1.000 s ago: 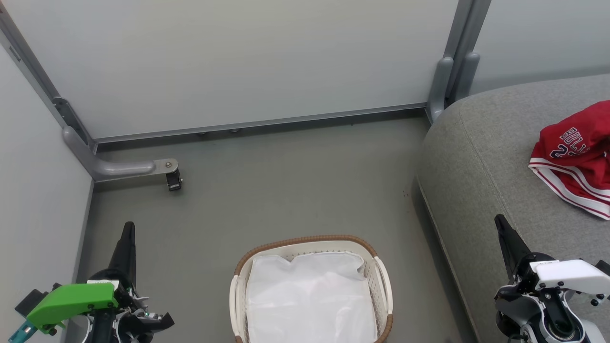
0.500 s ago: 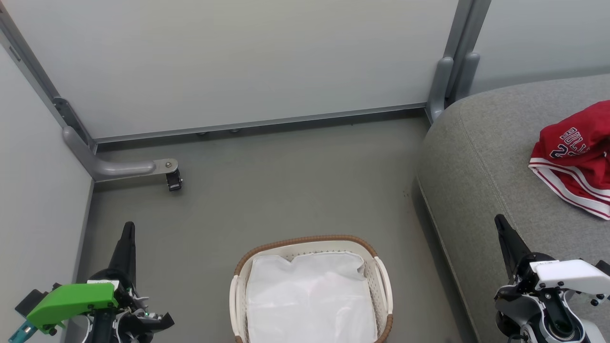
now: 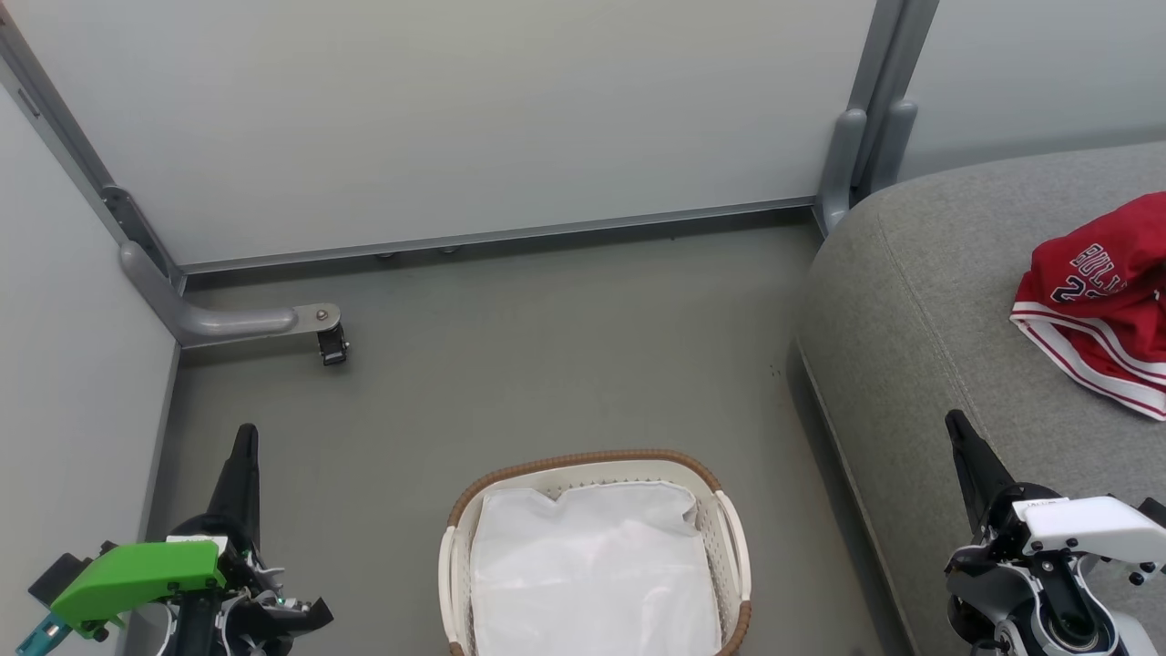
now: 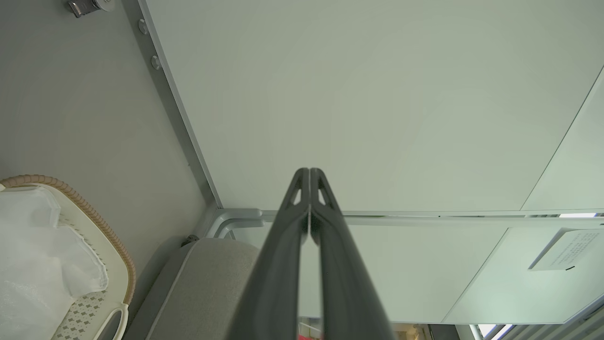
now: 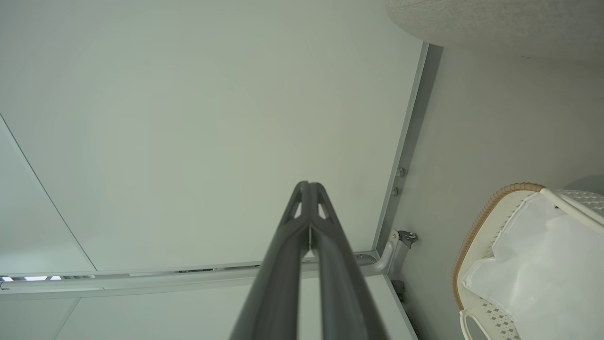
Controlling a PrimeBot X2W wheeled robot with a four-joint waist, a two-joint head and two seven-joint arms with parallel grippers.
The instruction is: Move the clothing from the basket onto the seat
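Now the clothing (image 3: 1107, 292) lies on the seat (image 3: 920, 328), striped hem (image 3: 1084, 358) running diagonally.

The red clothing (image 3: 1107, 301) lies crumpled on top of the grey seat (image 3: 920, 310), with striped trim along its lower edge and part of a "BULLS" print facing up. The seat is a large rounded cushion with a stitched seam, just right of the basket (image 3: 583, 458). The oval, white, perforated basket with a brown rim stands upright on the floor, with a white sheet (image 3: 592, 574) in it.
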